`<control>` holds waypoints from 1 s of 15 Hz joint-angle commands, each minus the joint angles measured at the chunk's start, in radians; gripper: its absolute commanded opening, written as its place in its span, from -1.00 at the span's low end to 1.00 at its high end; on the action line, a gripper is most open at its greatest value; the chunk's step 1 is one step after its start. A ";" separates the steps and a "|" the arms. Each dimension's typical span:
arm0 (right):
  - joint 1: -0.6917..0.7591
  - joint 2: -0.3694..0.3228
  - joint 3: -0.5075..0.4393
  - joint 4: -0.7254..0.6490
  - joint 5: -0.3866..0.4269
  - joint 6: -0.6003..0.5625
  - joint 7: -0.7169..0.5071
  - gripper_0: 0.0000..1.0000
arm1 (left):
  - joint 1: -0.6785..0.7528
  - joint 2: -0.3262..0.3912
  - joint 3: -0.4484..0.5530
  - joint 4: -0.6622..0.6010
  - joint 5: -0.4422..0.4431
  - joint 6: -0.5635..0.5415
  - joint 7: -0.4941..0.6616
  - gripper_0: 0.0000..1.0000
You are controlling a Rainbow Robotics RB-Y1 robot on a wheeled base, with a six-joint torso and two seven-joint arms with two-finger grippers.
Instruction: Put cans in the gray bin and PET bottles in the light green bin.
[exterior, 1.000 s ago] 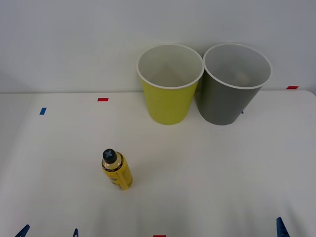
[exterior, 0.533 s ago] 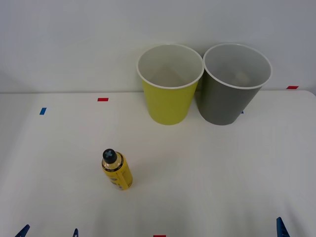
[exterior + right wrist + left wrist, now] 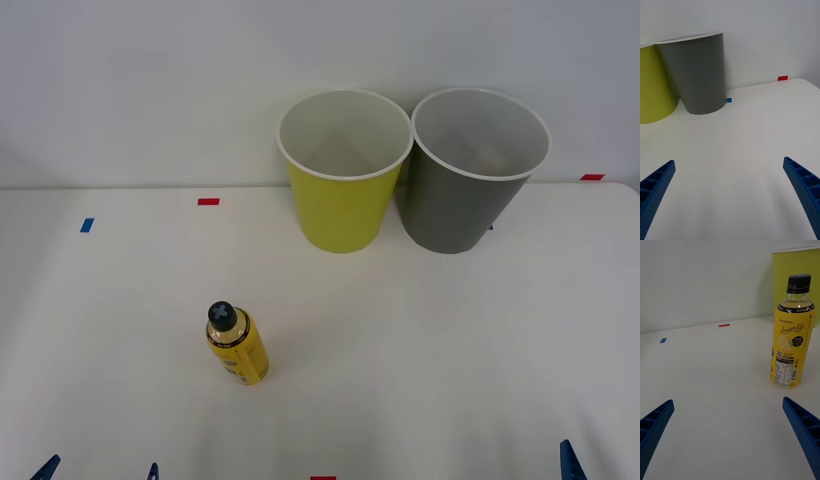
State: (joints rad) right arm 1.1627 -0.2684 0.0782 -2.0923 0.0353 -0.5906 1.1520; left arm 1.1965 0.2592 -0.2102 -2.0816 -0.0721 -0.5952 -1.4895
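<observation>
A PET bottle with a yellow label and black cap stands upright on the white table, left of centre. The left wrist view shows the bottle a short way ahead of my open left gripper and off to one side. At the back stand the light green bin and the gray bin, side by side and nearly touching. My left gripper sits at the near left edge. My right gripper is open at the near right, facing the gray bin. Cans are out of view.
Small tape marks lie on the table: red and blue at the back left, red at the back right. A pale wall rises right behind the bins. Bare table surface spreads between the bottle and the bins.
</observation>
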 commanded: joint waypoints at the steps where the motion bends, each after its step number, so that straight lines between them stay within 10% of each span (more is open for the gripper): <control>1: 0.000 0.000 0.000 0.000 0.000 0.000 0.000 1.00 | 0.000 0.000 0.000 0.000 0.000 0.000 0.000 1.00; 15: 0.000 0.000 0.000 0.000 0.000 0.000 0.000 1.00 | 0.000 0.000 0.000 0.000 0.000 0.000 0.000 1.00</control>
State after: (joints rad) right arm 1.1627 -0.2684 0.0782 -2.0923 0.0353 -0.5906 1.1520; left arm 1.1965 0.2592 -0.2102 -2.0816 -0.0721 -0.5952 -1.4895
